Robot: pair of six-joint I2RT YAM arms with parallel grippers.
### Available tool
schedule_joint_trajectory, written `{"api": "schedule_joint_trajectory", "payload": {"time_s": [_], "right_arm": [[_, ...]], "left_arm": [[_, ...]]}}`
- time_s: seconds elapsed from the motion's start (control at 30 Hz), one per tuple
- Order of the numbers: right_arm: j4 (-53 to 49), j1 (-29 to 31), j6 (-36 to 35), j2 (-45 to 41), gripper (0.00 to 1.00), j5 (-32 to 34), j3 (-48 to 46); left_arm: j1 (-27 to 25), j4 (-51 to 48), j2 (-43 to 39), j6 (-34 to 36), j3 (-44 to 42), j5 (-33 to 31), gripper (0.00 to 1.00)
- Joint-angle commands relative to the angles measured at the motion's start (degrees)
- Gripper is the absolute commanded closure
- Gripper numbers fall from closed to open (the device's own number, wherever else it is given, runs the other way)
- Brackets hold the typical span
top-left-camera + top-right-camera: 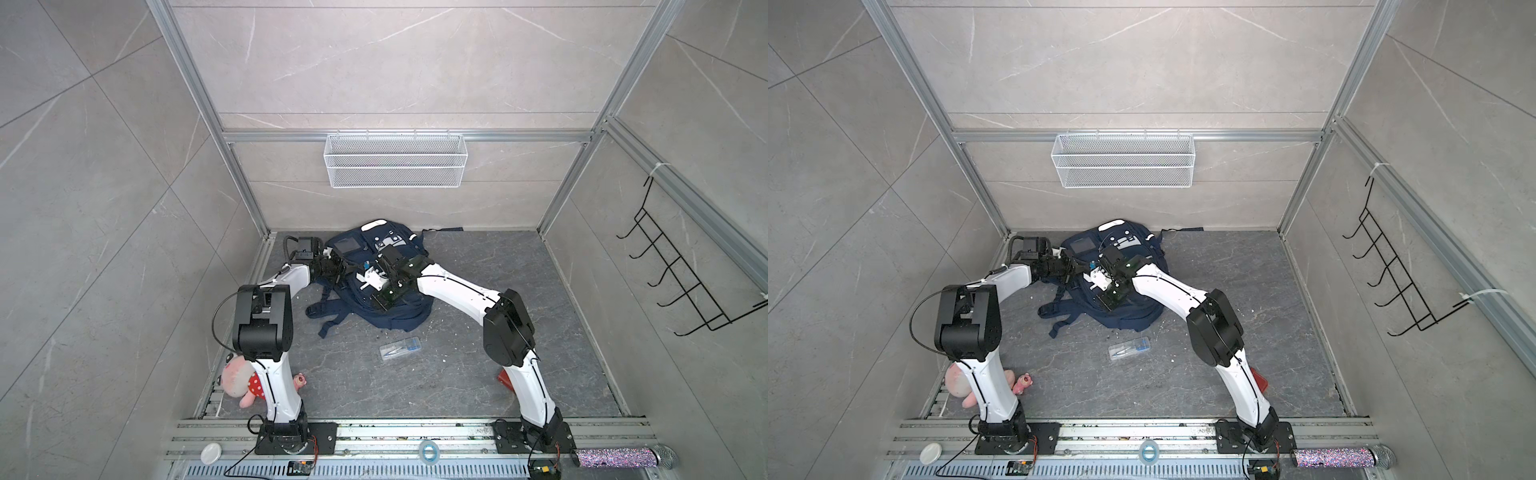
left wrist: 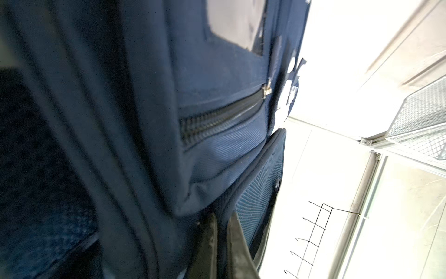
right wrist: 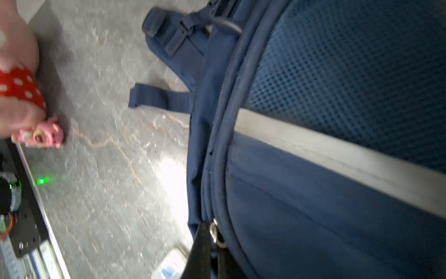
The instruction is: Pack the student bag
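A pink plush toy (image 1: 235,380) in a red dotted cloth lies well to the near left of the student bag (image 1: 399,318), half hidden behind the left arm. The left gripper (image 2: 223,232) is at the bag's left side. In the left wrist view its dark fingers (image 2: 212,241) are pressed together on a fold of navy fabric beside the mesh side pocket.

The bag itself lies flat on the grey marbled table (image 1: 457,386), with its straps trailing off its near-left edge. A white wire basket (image 1: 395,160) hangs on the wall beyond the bag.

The right gripper (image 3: 212,244) reaches over the bag from the right. Its jaws are closed on the curved zip seam, and a metal pull ring (image 3: 214,233) sits right at their tips. Whether the ring itself is pinched cannot be told.

A clear plastic pencil box (image 1: 400,349) lies just in front of the bag, apart from it. A black wire hook rack (image 1: 681,266) hangs far to the bag's right.
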Motion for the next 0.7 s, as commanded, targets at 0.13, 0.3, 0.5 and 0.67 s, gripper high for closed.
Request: {"api": "schedule_joint_trajectory", "payload": {"time_s": [0.13,0.3,0.5,0.67], "right_arm": [[16.56,-0.70,13.25,-3.93,1.00,-3.75,-5.64],[24.74,-4.97,20.01,-10.30,1.00,-0.45,-16.51],[29.73,-7.47,21.29,-14.55,1.00,-1.14,-24.14],[35.11,-7.38,20.30,-17.21,1.00,-1.74,-31.15]], "left_arm": [[-2.59,2.05,-6.91,-1.96,-3.59,-0.54,1.00],[-4.34,-5.06,-9.88,0.38,-4.01,-2.30,1.00],[-7.47,-8.60,-9.74,-0.76,-3.35,-2.64,1.00],[-10.97,-8.94,-6.54,-1.47,1.04,-2.31,1.00]]}}
